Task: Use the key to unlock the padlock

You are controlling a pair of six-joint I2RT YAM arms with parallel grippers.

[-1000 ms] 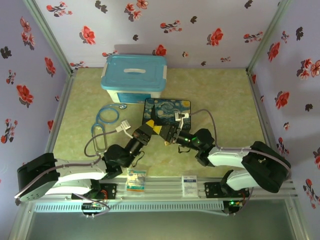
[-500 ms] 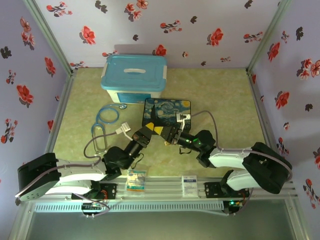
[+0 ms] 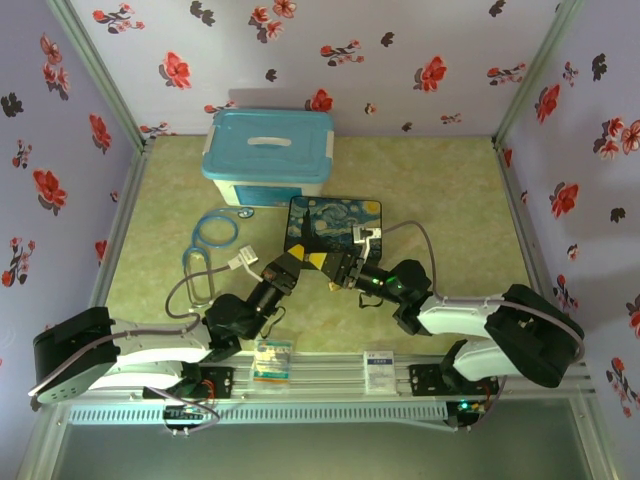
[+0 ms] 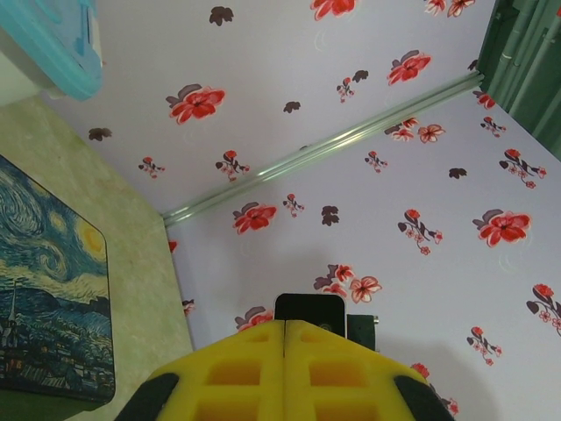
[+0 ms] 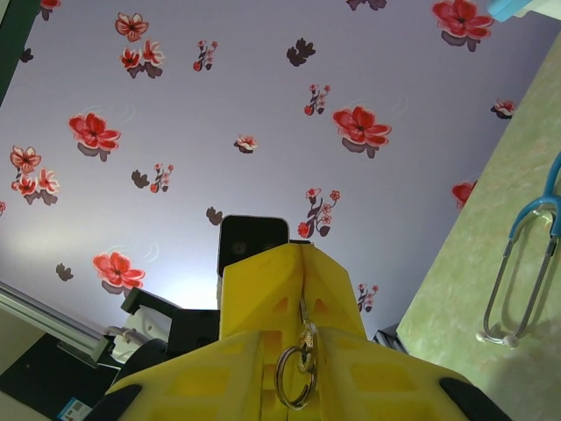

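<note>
In the right wrist view my left gripper (image 5: 302,248) has its yellow fingers shut on the key (image 5: 303,309), a thin metal strip pinched in the seam. A silvery key ring (image 5: 296,378) dangles from it. My left gripper (image 4: 284,323) has its yellow fingers pressed flat together, and the key is pinched between them. From above, the left gripper (image 3: 303,255) and right gripper (image 3: 331,266) meet tip to tip just in front of the painted box. The padlock is hidden from me.
The Starry Night box (image 3: 333,225) lies just behind the grippers and appears at the left (image 4: 53,289) of the left wrist view. A blue-lidded bin (image 3: 268,155) stands further back. A blue stethoscope (image 3: 210,240) and a grey cable lie left. Floral walls enclose the table.
Both arms have shifted only slightly, and the grippers stay tip to tip. The left gripper's hold on the key looks the same.
</note>
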